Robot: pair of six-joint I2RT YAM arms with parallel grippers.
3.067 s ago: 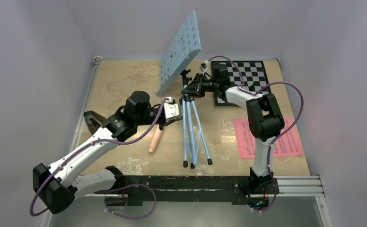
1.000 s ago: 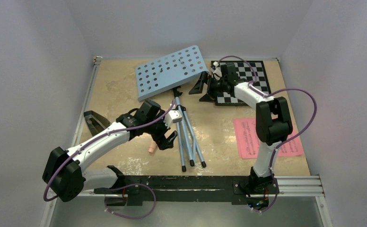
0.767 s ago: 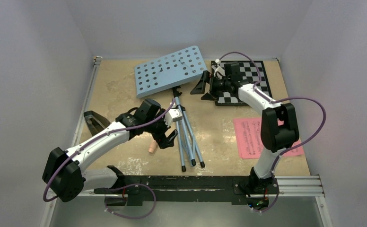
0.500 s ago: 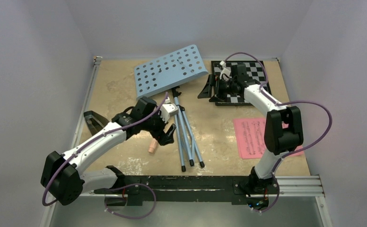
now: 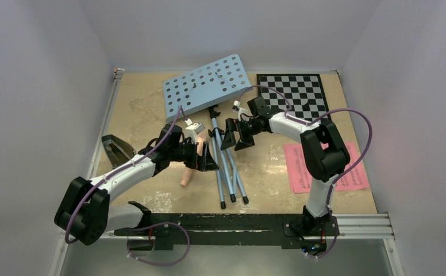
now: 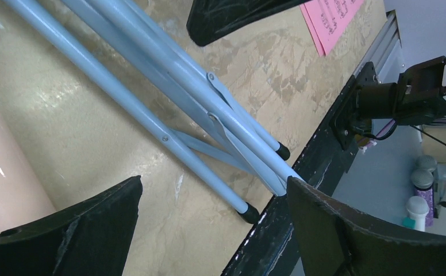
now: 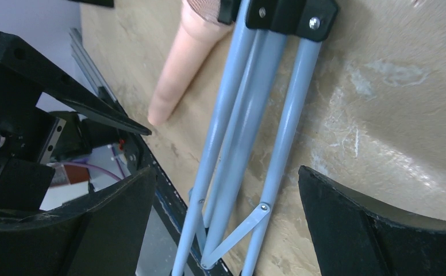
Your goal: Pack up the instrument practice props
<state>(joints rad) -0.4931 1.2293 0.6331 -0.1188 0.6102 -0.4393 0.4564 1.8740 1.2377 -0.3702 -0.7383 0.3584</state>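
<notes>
Flanking the music stand (image 5: 206, 86), left hand (image 6: 214, 183) and right hand (image 7: 226, 170) gape.

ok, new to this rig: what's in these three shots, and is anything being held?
Two robot arms, left and right, are bolted at the near edge of a table. The wide picture comes from a fixed camera above and behind them. The other two come from a camera on each wrist, looking past its fingers. On the table are a light-blue music stand, a peach microphone, pink sheet music, a small black pyramid-shaped object and a chessboard. The left pincer and the right pincer are both open, with the stand's folded legs showing between each one's fingers. Nothing is gripped.
</notes>
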